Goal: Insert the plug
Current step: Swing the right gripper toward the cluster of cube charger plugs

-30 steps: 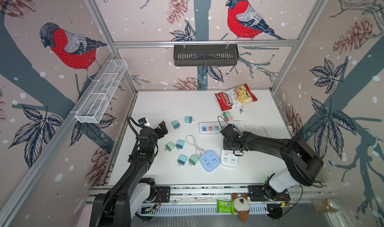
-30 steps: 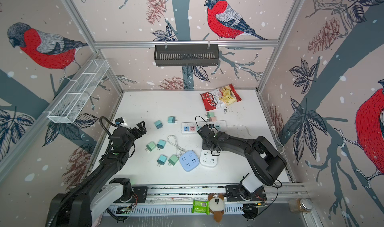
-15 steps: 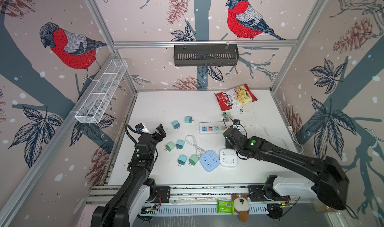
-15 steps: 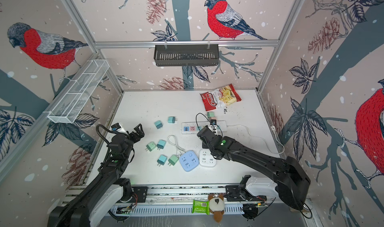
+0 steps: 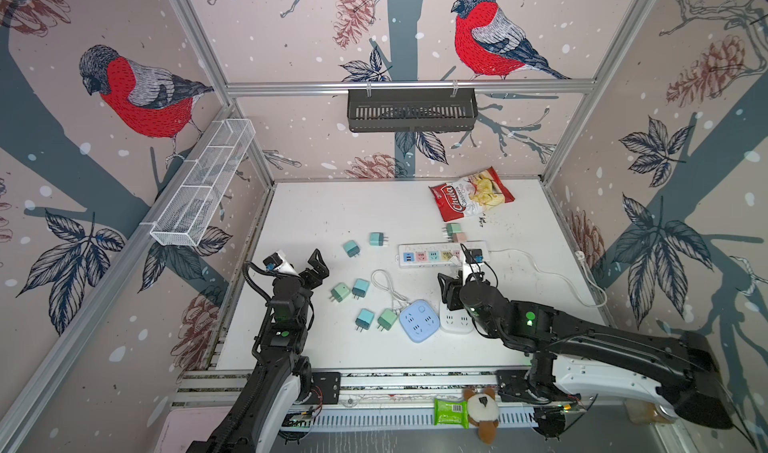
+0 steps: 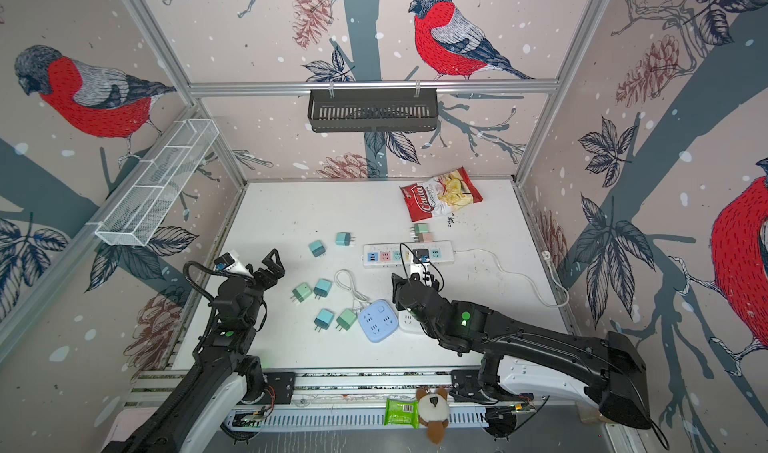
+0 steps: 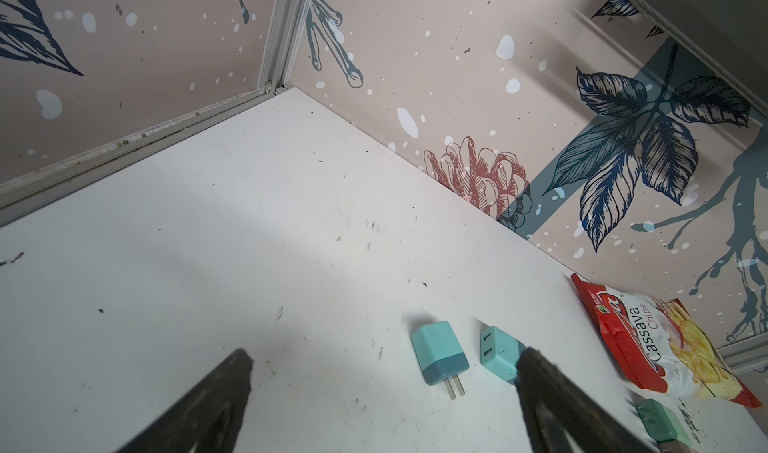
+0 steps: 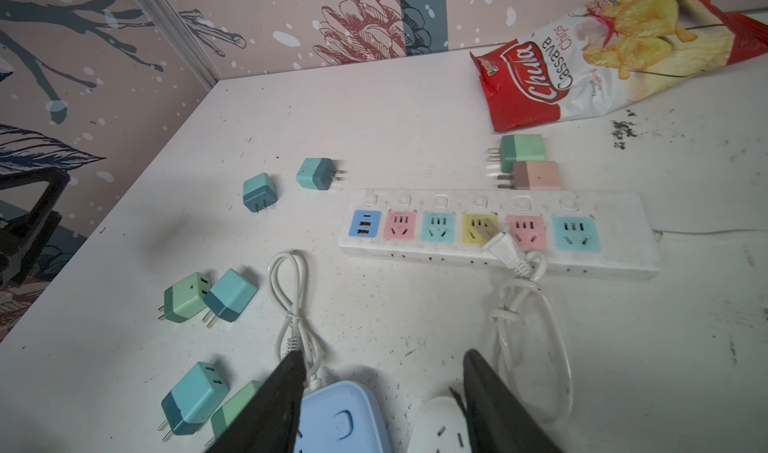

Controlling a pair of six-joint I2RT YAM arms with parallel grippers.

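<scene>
**Top views.** In both top views the left gripper is seen over the left side of the counter. Its fingers are spread wide and nothing is held between them. The right gripper is placed between the strip and two socket cubes, a blue cube and a white cube, which lie just beside each other. The white cube is partly covered by the right arm. The plug can be partly made out in the top left view, at the yellow socket just left of the right wrist. A chip bag lies near the back wall.

**Left wrist.** The fingers of the left gripper are shown far apart over bare counter, and nothing is gripped. Two teal adapters lie near one fingertip.

**Right wrist.** The plug is seen lying on the strip, tilted, with its prongs resting across the yellow socket and not pushed in. Its cord is looped back towards the white cube. The fingers of the right gripper are parted, well short of the plug, and nothing is held. The blue cube lies below one finger and the white cube below the other.
</scene>
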